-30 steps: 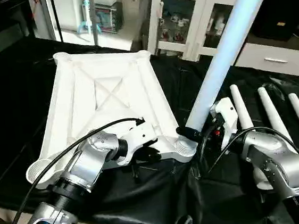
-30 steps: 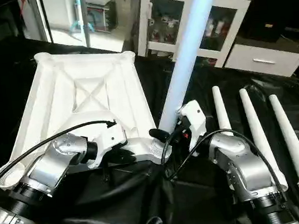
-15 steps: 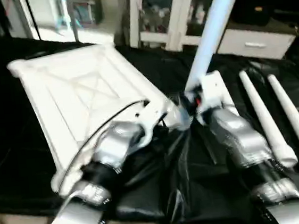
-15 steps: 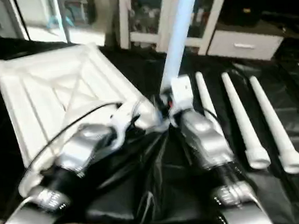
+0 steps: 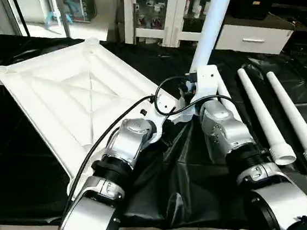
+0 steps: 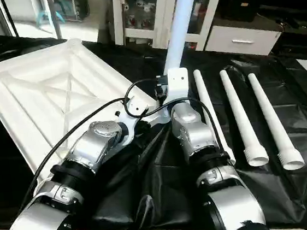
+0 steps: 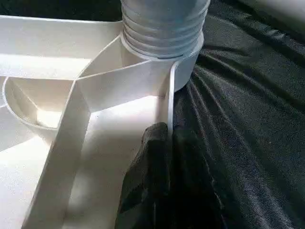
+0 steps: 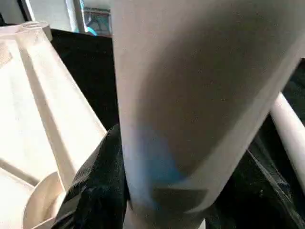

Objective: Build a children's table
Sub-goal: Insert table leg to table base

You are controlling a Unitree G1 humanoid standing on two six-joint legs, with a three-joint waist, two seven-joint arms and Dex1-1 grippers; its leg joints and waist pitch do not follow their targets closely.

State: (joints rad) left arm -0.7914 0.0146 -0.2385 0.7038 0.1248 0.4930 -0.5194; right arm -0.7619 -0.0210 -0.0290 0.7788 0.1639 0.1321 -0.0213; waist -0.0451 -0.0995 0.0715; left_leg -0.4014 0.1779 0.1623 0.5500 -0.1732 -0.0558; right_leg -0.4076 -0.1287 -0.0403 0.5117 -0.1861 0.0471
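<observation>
Black-draped table (image 5: 15, 162), leg (image 5: 212, 15) upright

black cloth (image 5: 192, 171) over work table | white glass-door cabinet (image 5: 159, 10) behind | drawer unit (image 5: 252, 38)

tabletop (image 5: 69, 96) left, upright leg (image 5: 210, 24) in its near-right socket, three legs (image 6: 241, 114) right

The white square tabletop (image 5: 80, 95) lay upside down on the black cloth, its X-ribbed underside facing up, with round sockets at the corners. One white leg (image 5: 213, 18) stood nearly upright in the near corner socket (image 7: 183, 67), leaning toward 1 o'clock. Three more tapered legs (image 6: 241, 116) lay side by side at 3 o'clock.
</observation>
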